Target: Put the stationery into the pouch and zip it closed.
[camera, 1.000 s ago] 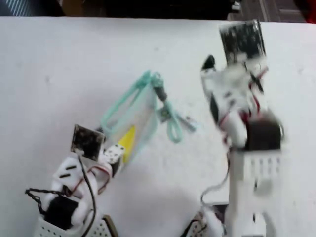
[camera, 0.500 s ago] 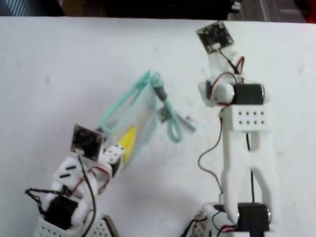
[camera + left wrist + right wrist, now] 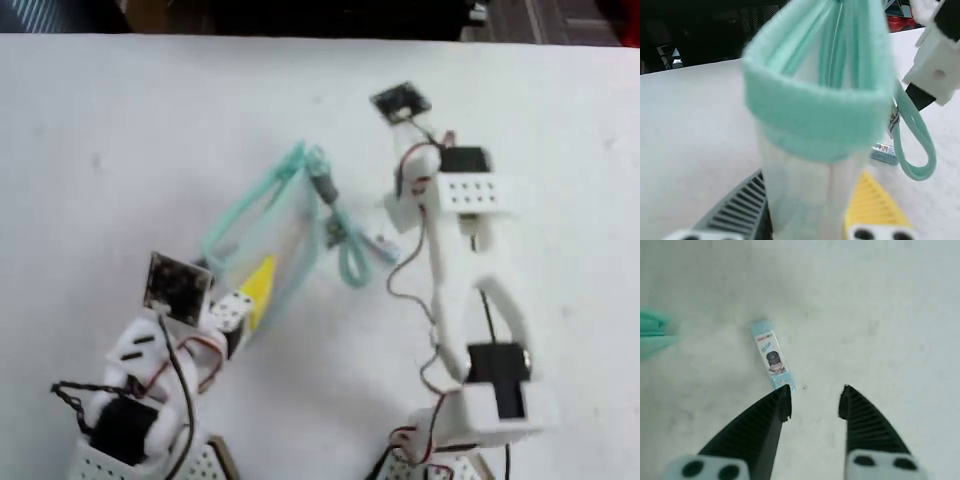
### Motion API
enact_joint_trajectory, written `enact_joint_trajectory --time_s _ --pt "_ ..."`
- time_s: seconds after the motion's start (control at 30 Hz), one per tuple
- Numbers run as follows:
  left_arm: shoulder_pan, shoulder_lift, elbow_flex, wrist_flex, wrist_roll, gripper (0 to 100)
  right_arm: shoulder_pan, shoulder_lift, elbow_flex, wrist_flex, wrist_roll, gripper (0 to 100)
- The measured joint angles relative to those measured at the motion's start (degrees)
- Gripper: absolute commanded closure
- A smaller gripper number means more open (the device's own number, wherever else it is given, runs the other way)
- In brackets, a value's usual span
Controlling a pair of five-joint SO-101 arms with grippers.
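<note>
High view: the pouch lies mid-desk, its long axis running diagonally from the near left corner's side toward the far edge. Its near end is hidden under the left gripper, and its contents and zip state are hard to make out. Left wrist view: the left gripper's grey and yellow fingers are clamped on the pouch's teal-banded end, which blocks most of the desk beyond it. A teal wrist loop trails from the pouch's far end toward the right arm. A small rectangular stationery piece lies flat just beside the loop, blurred in the high view. Right wrist view: the right gripper hangs over bare desk with its fingers apart. One fingertip is just beside one end of the stationery piece, whose long axis points at that tip. Bare desk lies open toward the far and left edges; the near edge is cut off by the arm bases.
</note>
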Motion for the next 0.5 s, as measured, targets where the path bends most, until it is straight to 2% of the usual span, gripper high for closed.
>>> enact_joint_trajectory --time_s 0.13,0.5 --pt "-3.0 0.0 0.0 0.0 0.0 83 -1.8 6.9 0.0 -1.1 0.2 77.1" --pt "-4.8 0.1 0.0 -1.0 0.0 83 -4.6 13.7 0.0 -8.3 0.6 79.6"
